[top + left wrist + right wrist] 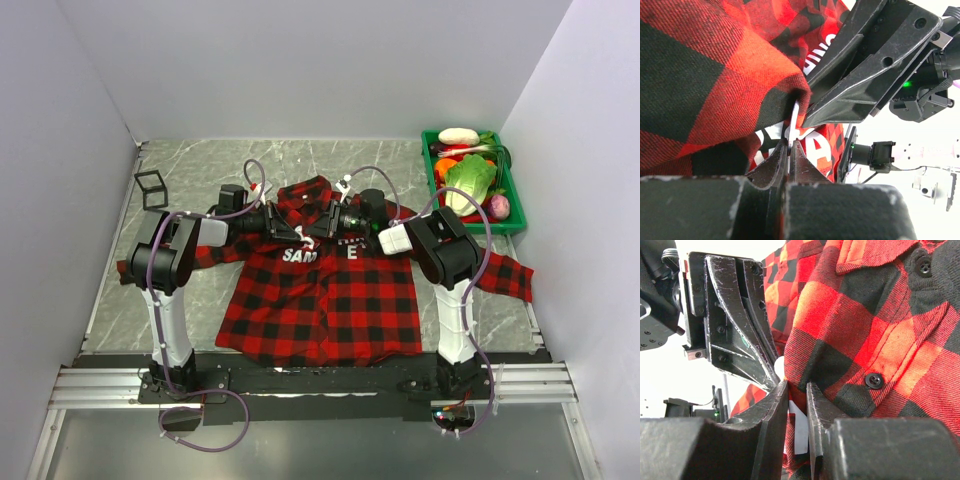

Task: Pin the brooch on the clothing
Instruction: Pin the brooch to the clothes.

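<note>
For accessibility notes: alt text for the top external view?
Both arms reach inward over a red-and-black plaid shirt spread on the grey table, left gripper and right gripper meeting at the chest lettering below the collar. A green crate of vegetables sits far right, a black wire-frame cube far left.

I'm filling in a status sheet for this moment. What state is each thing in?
shirt: spread out front up, chest fabric bunched near the collar.
brooch: apparently pinched at its rim, against the shirt; whether pinned, cannot tell.
left gripper: jaws shut on the brooch.
right gripper: jaws slightly apart, shirt fabric in the gap.
green crate: full of vegetables.
wire cube: upright, apart from the shirt.
</note>
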### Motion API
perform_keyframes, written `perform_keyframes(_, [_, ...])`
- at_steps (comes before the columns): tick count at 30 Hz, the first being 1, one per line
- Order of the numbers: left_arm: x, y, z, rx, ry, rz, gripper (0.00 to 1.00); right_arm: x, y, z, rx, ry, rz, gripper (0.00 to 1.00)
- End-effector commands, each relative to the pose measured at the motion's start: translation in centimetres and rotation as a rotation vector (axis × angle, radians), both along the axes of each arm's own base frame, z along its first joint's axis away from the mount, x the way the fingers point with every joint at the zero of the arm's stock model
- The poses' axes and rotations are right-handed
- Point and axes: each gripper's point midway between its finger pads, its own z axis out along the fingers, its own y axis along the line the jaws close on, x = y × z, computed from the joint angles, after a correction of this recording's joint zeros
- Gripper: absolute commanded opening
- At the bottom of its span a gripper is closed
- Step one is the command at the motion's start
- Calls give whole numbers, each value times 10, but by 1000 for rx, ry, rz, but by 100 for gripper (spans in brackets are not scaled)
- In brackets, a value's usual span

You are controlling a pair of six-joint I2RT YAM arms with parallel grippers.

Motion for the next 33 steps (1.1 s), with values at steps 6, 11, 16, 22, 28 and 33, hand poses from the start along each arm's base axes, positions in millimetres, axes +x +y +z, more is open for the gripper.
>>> perform_keyframes(6, [-12,-31,37,-90,-98,-145,1,-20,22,24,78,-75,102,28])
perform_keyframes(11, [-12,-30,35,-82,-88,-142,1,-20,21,24,85,-75,100,29])
perform_keyframes(16, [-12,-30,33,-87,-82,-142,1,-19,18,26,96,-73,95,31])
perform_keyframes(22, [-11,-27,32,-97,-74,-134,1,-18,14,24,97,-71,83,34])
perform_keyframes(28, [-11,-26,33,-98,-78,-136,1,-16,12,25,103,-71,77,35])
perform_keyframes(33, [-12,-26,38,-102,-101,-143,1,-15,10,22,77,-73,64,34])
